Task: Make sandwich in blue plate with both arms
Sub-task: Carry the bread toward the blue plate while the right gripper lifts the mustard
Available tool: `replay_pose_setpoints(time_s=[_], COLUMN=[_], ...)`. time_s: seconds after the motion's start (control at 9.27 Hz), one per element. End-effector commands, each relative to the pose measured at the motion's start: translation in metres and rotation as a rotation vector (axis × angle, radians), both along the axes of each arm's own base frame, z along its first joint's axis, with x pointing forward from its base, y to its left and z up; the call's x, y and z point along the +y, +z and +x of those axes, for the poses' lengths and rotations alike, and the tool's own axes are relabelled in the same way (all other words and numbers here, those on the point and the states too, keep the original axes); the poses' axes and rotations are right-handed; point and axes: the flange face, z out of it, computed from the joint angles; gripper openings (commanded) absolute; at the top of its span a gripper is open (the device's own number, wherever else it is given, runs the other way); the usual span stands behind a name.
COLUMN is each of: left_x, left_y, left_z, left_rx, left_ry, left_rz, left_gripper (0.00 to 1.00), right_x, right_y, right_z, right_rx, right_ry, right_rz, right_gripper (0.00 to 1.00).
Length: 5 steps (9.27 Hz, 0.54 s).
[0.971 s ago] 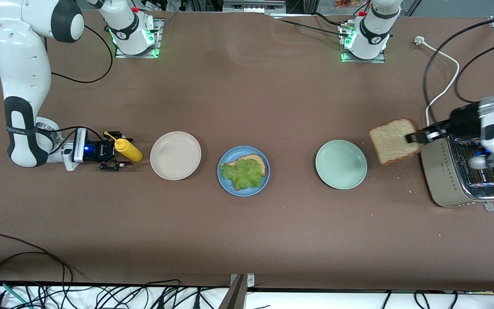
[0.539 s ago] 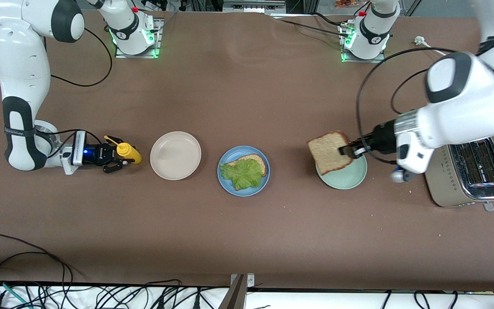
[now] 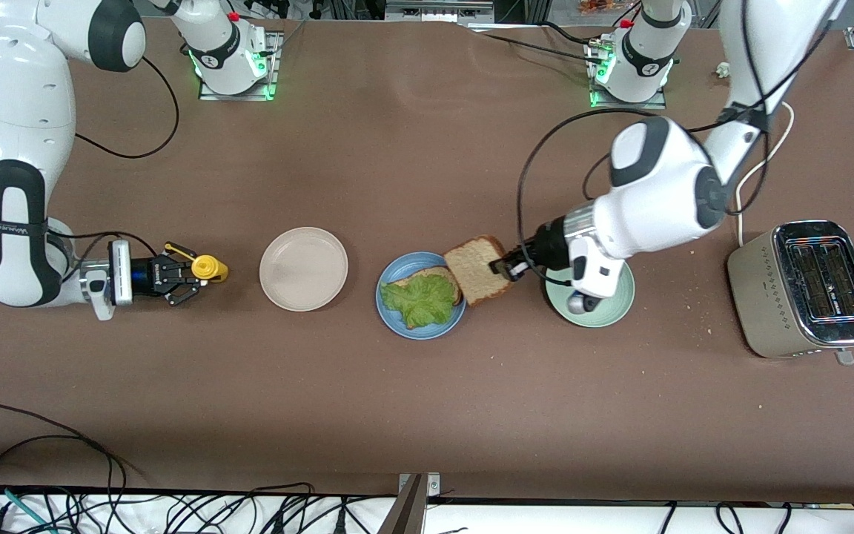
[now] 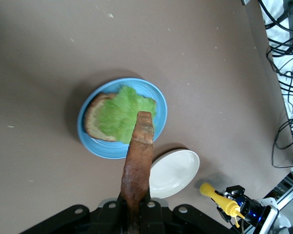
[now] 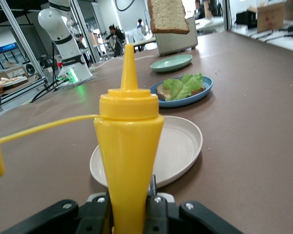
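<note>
Bread slice (image 3: pixel 477 270) in left gripper (image 3: pixel 502 265) hangs tilted over blue plate (image 3: pixel 397 322).

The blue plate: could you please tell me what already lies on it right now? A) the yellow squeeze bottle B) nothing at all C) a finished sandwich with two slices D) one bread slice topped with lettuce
D: the blue plate carries one bread slice under a lettuce leaf, while the left pincer holds the second slice in the air over the plate's edge.

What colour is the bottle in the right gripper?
Yellow: the squeeze bottle with its pointed nozzle shows best in the right wrist view.
</note>
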Motion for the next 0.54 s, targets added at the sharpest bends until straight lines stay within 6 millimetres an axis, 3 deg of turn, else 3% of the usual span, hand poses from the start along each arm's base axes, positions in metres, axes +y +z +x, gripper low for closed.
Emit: replay_pose_setpoints(time_s=[0.0, 0.11, 0.22, 0.43], left_x=[-0.034, -0.03, -0.004, 0.067], left_y=[-0.024, -0.025, -0.02, 0.009], left_z=[-0.009, -0.007, 0.003, 0.02], left_rx=[-0.035, -0.033, -0.021, -0.018], left_ry=[0.071, 0.071, 0.068, 0.046], left_rz=[-0.04, -0.036, -0.008, 0.065], left_gripper=[0.0, 0.0, 0.0, 0.0], right_x=[0.039, 0.056, 0.08, 0.136], right_y=[0.062, 0.085, 0.107, 0.144], right_z=[0.025, 0.033, 0.041, 0.045], right_rx=[0.085, 0.11, 0.124, 0.133], right_ry=[0.032, 0.03, 0.032, 0.019], right_rz=[-0.196, -0.272, -0.359, -0.548], right_gripper=[0.0, 0.0, 0.0, 0.0])
